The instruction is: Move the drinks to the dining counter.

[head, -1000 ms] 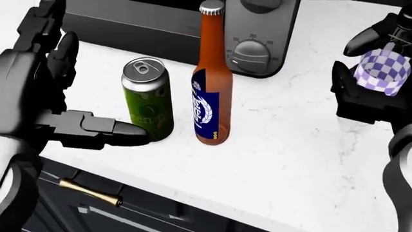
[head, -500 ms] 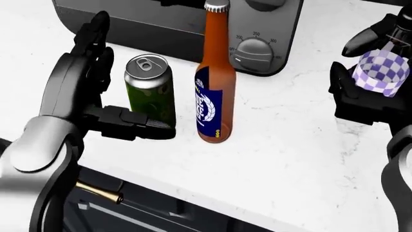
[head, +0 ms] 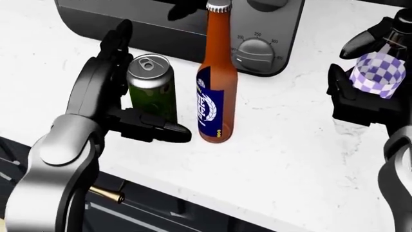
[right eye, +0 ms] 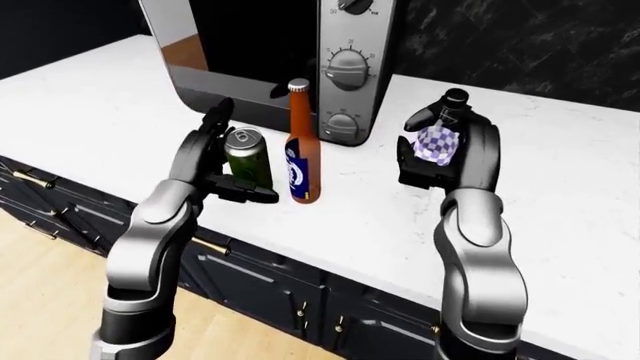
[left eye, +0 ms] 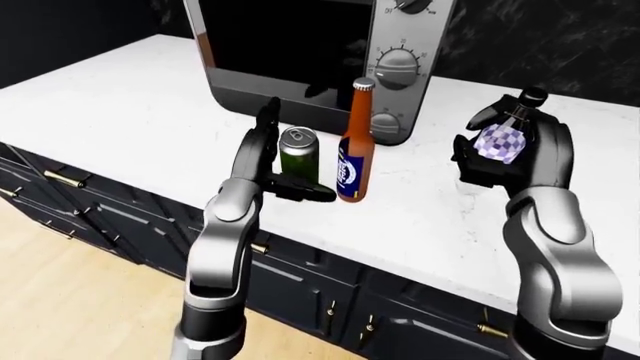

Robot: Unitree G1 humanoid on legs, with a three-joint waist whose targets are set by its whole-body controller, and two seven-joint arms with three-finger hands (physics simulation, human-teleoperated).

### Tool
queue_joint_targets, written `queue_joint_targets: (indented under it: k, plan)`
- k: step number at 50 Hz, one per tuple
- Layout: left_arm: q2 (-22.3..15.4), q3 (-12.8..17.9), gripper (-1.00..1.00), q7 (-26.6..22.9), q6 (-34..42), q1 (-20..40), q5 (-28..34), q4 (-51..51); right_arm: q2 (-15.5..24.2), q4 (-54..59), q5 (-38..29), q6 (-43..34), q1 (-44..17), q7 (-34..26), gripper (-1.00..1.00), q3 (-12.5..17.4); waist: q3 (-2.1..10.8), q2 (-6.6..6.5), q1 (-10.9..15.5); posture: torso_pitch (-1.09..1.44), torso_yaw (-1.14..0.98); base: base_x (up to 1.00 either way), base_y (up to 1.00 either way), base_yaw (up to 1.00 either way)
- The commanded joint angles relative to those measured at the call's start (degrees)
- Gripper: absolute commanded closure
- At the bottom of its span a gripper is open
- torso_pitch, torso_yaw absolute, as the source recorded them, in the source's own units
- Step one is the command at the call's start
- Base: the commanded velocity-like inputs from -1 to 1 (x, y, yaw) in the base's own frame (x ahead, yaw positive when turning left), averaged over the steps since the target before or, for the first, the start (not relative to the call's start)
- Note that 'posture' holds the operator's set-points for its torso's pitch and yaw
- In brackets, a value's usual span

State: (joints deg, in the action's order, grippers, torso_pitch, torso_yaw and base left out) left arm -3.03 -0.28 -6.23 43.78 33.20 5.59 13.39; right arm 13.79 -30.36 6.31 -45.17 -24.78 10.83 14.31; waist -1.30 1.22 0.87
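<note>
Currently the step in hand appears to be the grasp of the green can (head: pixel 152 87), with the carry to the dining counter not yet begun. Leftmost in the head view, the left hand (head: pixel 116 94) stands against the can's left side, upper fingers (head: pixel 117 46) raised beside it and the thumb reaching under its lower right edge; the fingers are spread about the can, not closed round it. The can stands upright on the white counter (head: pixel 303 159), just left of the brown bottle (head: pixel 214 82), which stands upright before the toaster oven (left eye: pixel 300 60). Farther right, the right hand (head: pixel 367 82) is wrapped around a drink with a purple checked label (head: pixel 378 73), held clear of the counter. Compared with half a second ago, the left hand has moved right and slightly down toward the can, its thumb now further under the can's right side; can and bottle have not shifted. Next move, by my judgement: close the left fingers firmly on the can without nudging the neighbouring bottle, then lift straight up.
</note>
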Motion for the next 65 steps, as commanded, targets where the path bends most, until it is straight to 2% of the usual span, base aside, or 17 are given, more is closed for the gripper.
queue_joint_targets:
  k: [1, 4, 6, 10, 19, 28, 35, 38, 42, 47, 52, 54, 56, 57, 61, 63, 65]
  plan:
    - [-0.12, 0.33, -1.0, -0.12, -2.06, 1.59, 0.36, 1.97, 0.54, -1.4, -0.17, 2.3, -1.36, 0.11, 1.0, 0.37, 1.38, 0.17, 0.03, 0.0, 0.0, 0.0, 0.0, 0.0]
    - [0.02, 0.36, -1.0, -0.41, -2.1, 1.4, 0.55, 2.02, 0.43, -1.12, -0.16, 2.53, -1.36, 0.22, 1.0, 0.28, 1.43, 0.14, -0.01, 0.0, 0.0, 0.0, 0.0, 0.0]
    - [0.04, 0.54, -0.86, -0.28, -2.5, 1.58, 0.61, 1.41, 0.44, -1.1, -0.16, 2.53, -1.35, 0.22, 1.0, 0.23, 1.46, 0.15, -0.01, 0.0, 0.0, 0.0, 0.0, 0.0]
    - [0.08, 0.37, 0.06, -0.32, -2.55, 1.19, 0.73, 1.72, 0.38, -1.11, -0.18, 2.87, -0.99, 0.13, 1.0, 0.19, 1.49, 0.15, -0.01, 0.0, 0.0, 0.0, 0.0, 0.0]
    - [0.03, 0.38, 0.98, -0.25, -2.67, 0.75, 1.15, 2.41, 0.15, -0.87, -0.44, 3.51, -0.43, -0.14, 1.0, 0.1, 1.57, 0.15, -0.04, 0.0, 0.0, 0.0, 0.0, 0.0]
    - [-0.28, 1.13, 1.0, 0.06, 3.5, -0.39, 1.57, 11.93, 0.21, -4.09, 0.37, 1.47, 0.43, 0.08, 1.0, 1.57, 1.45, 0.06, -0.1, 0.0, 0.0, 0.0, 0.0, 0.0]
    - [-0.29, 0.11, 1.0, -0.23, 14.0, -2.79, 0.71, 27.18, 0.24, -9.15, 1.46, -1.29, 2.2, 0.93, 1.0, 2.23, 1.12, 0.03, -0.14, 0.0, 0.0, 0.0, 0.0, 0.0]
    - [-0.5, 0.49, 1.0, -0.37, 19.49, -2.44, 0.34, 33.41, 0.08, -10.73, 1.51, -2.25, 2.79, 1.06, 1.0, 2.89, 2.54, -0.51, -0.49, 0.0, 0.0, -0.31, 0.0, 0.0]
    - [-0.79, 0.87, 1.0, 0.18, 23.02, -2.92, -0.56, 38.38, -0.52, -11.84, 0.95, -1.92, 4.3, 0.9, 1.0, 2.05, 2.56, -0.83, -0.74, 0.0, 0.0, -0.55, 0.0, 0.0]
    - [-1.11, 0.77, 1.0, 1.04, 27.0, -3.22, -1.57, 43.87, -1.25, -14.14, -0.1, -2.8, 5.61, 0.27, 1.0, 1.91, 1.97, -0.28, -0.73, 0.0, 0.0, -0.77, 0.0, 0.0]
    - [-1.53, 0.86, 1.0, 1.74, 26.09, -3.91, -1.99, 44.29, -1.86, -14.32, -1.12, -2.37, 6.47, -0.31, 1.0, 1.56, 1.73, 1.29, -0.2, 0.0, 0.0, -0.99, 0.07, 0.0]
    - [-1.45, 0.7, 1.0, 1.89, 26.13, -4.03, -2.22, 44.56, -2.08, -14.47, -1.42, -2.34, 6.72, -0.51, 1.0, 1.44, 1.12, 0.05, 0.39, 0.0, 0.0, -1.0, 0.1, 0.0]
    - [-1.4, 0.65, 1.0, 2.12, 26.25, -3.91, -2.34, 44.56, -2.2, -14.4, -1.73, -2.4, 6.64, -0.73, 1.0, 1.27, 0.95, -3.15, 0.98, 0.0, 0.0, -1.0, 0.1, 0.0]
    - [-1.31, 0.66, 1.0, 2.2, 25.89, -4.18, -2.44, 44.38, -2.3, -14.51, -1.8, -2.65, 6.57, -0.76, 1.0, 1.27, 1.22, -4.02, 1.24, 0.0, 0.0, -1.0, 0.09, 0.0]
    - [-1.41, 0.77, 1.0, 2.38, 25.24, -4.51, -2.71, 44.01, -2.85, -15.94, -0.36, -4.28, 6.31, -0.7, 1.0, 1.78, 2.93, -4.44, 1.67, 0.0, 0.0, -1.0, 0.12, 0.0]
    - [-1.47, 0.92, 1.0, 2.48, 25.59, -4.63, -2.84, 44.44, -2.86, -15.51, -1.2, -3.08, 7.11, -0.79, 1.0, 0.76, 2.9, -3.88, 1.04, 0.0, 0.0, -1.0, 0.36, 0.0]
    - [-1.63, 1.06, 1.0, 2.48, 25.59, -4.69, -3.0, 44.54, -3.1, -15.52, -1.97, -2.36, 7.45, -1.14, 1.0, -0.01, -0.39, -0.27, 1.39, 0.0, 0.0, -0.54, 0.49, 0.5]
